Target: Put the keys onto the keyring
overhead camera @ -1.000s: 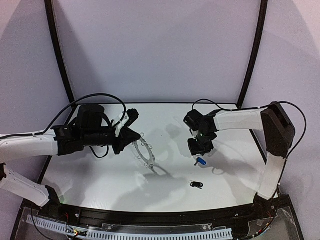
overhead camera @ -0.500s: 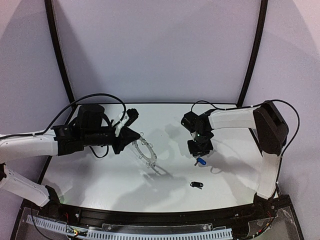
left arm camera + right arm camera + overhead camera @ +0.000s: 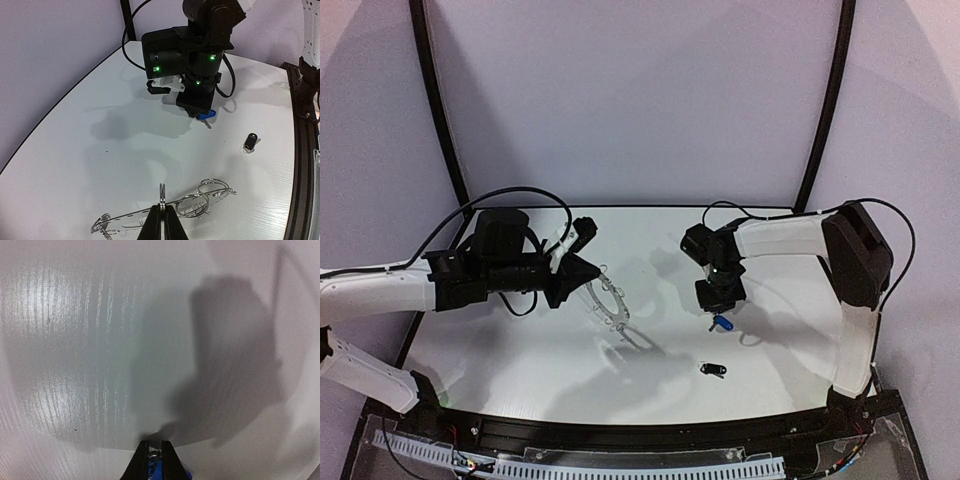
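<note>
While the left gripper is pinching one small wire loop on the rim of the keyring, its fingers are pressing tight together and holding the ring up on its edge, low in the middle of the left wrist view. In the top view the ring is hanging just left of the middle, with its shadow lying under it on the white table. The right gripper is pointing down, right of the middle of the top view, and its fingers are squeezing narrow around the blue key. The blue head is poking out under the fingers. It is hard to tell if the key is touching the table or is just off it. The black key is lying alone on the table, lower in the frame, well apart from both grippers. I think the step now is bringing the blue key over to the ring. To do it well, the right gripper should be gripping firmly so the tiny key is not twisting, and moving slowly toward one wire loop. The left gripper should be holding the ring very steady, with a free loop facing the key, because both the key and the loop are so small.
</note>
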Motion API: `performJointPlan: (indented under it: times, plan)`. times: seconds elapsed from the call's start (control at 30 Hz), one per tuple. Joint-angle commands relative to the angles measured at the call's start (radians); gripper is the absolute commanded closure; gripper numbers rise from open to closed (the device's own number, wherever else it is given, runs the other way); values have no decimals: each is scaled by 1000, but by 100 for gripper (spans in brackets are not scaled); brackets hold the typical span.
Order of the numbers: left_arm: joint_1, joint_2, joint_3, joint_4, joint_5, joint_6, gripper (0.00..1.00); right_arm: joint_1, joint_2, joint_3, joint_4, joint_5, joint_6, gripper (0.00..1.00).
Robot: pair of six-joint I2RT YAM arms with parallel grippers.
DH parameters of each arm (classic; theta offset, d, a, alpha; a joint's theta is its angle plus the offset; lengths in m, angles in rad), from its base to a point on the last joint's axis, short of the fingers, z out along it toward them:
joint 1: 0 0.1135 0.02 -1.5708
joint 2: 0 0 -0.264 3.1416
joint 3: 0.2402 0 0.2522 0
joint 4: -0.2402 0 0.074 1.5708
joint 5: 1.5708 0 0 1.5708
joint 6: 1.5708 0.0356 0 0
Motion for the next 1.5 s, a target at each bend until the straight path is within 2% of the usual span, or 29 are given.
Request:
performJointPlan:
  times: [0.0,0.17,0.37,0.53,0.6,0.77,0.93,1.1,1.33,1.43,1.47]
  plan:
    - [2,-36,12,-13,-4,3,99,-4,7,14,-27,20,13,89]
    - [2,-36,12,-12,-2,1,99,-5,-10,2,-7,23,16,100]
    - [3,-34,16,-8,16,0,99,-4,-89,-57,76,20,-9,100]
    - [2,-33,34,-9,51,12,99,-3,-322,-263,382,-92,-147,100]
    - [2,-33,45,-7,86,18,99,-3,-442,-358,539,-184,-222,100]
    - [2,-28,60,8,149,33,99,-3,-620,-509,847,-457,-362,100]
    - [2,-18,97,-9,212,57,99,-3,-707,-623,1139,-663,-422,100]
    - [2,-7,129,-30,296,74,99,-3,-728,-671,1386,-855,-412,100]
    - [2,2,164,-53,446,120,99,2,-698,-648,1612,-1101,-334,100]
    - [2,1,165,-44,471,156,99,15,-686,-621,1627,-1157,-324,100]
    - [3,2,170,-49,494,192,99,32,-679,-594,1623,-1232,-338,100]
